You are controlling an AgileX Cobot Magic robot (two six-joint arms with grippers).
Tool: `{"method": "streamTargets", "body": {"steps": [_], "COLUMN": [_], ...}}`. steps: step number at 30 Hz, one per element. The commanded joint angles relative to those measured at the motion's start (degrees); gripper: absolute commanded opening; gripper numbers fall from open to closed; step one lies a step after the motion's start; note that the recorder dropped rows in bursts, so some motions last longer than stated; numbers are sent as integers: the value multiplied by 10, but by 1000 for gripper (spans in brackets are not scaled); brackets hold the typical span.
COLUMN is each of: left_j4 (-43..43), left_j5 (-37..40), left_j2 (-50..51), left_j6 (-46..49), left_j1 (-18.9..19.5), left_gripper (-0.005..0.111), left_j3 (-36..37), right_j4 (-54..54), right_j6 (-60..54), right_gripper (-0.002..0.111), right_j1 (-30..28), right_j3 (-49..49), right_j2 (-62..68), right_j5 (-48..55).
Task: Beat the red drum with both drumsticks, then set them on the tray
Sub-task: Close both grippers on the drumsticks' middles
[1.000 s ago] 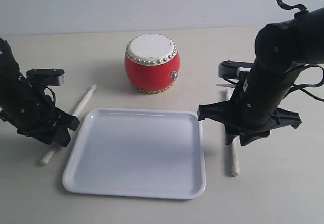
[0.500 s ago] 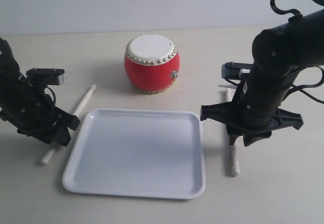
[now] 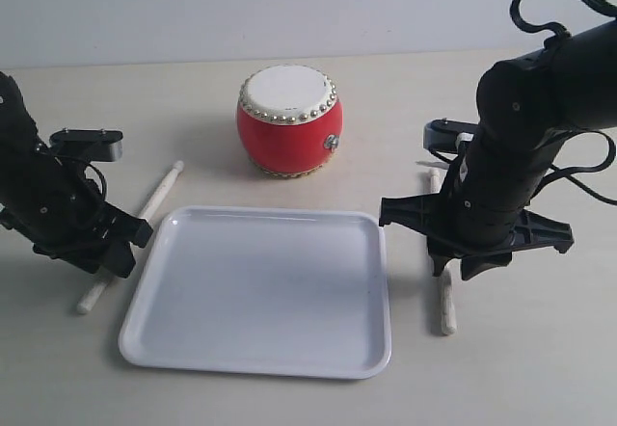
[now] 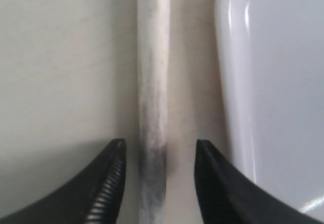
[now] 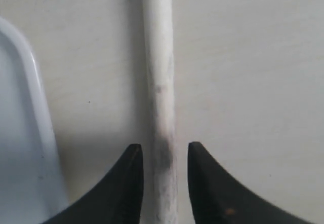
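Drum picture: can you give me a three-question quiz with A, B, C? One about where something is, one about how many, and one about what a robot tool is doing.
1. Where is the drum?
A. on the table, next to the tray
B. inside the tray
C. held up in the air

2. How many sticks are there?
A. one
B. two
C. four

3. How is the left tool?
A. shut on the drum
B. open around a stick
C. resting in the tray

Answers:
1 A: the drum's base sits on the table, off the tray's rim.
2 B: one lies on each side of the tray.
3 B: the left wrist view shows a gap between each of its fingers and the stick.
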Motion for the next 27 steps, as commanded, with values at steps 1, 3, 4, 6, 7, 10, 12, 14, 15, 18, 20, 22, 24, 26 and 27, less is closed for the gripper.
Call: {"method": "streamTargets", "body": {"steps": [1,3,4,6,7,10,12,14,15,18,20,22,24,26,27], "left_j4": [-2,-2,-2,-4,-4,-4,-4,-4,-4,-4,-4,-4,-4,-4,-4], "left_j5": [-1,-1,-1,-1,-1,0,0,0,1,7,7,7,7,7,7], "left_j2": [-1,-1,-1,-1,-1,-1,-1,-1,-1,-1,-1,-1,-1,-1,-1], "left_j6": [-2,-2,-2,-2,-2,-2,-2,-2,-2,-2,-2,-2,-2,-2,-2], "left_j1": [-2,-2,-2,-2,-2,-2,-2,-2,-2,-2,-2,-2,-2,-2,-2], "left_gripper": [43,43,43,43,43,43,43,43,43,43,43,43,43,43,43], "left_j3": [2,2,2,2,2,2,2,2,2,2,2,2,2,2,2], "right_j4": [-6,-6,-6,-6,-6,-6,-2,1,9,22,22,22,22,22,22], "right_j6": [5,5,5,5,6,6,6,6,6,6,6,5,5,5,5], "right_gripper": [31,31,31,31,31,31,31,31,31,31,31,31,29,26,24], "right_j1": [1,1,1,1,1,1,1,1,1,1,1,1,1,1,1], "right_j3": [-6,-6,-6,-6,-6,-6,-6,-6,-6,-6,-6,-6,-6,-6,-6], "right_j2": [15,16,16,16,16,16,20,28,33,38,38,38,38,38,38], "right_j5": [-4,-2,-4,-5,-6,-6,-6,0,0,-5,-9,-9,-4,2,4]}}
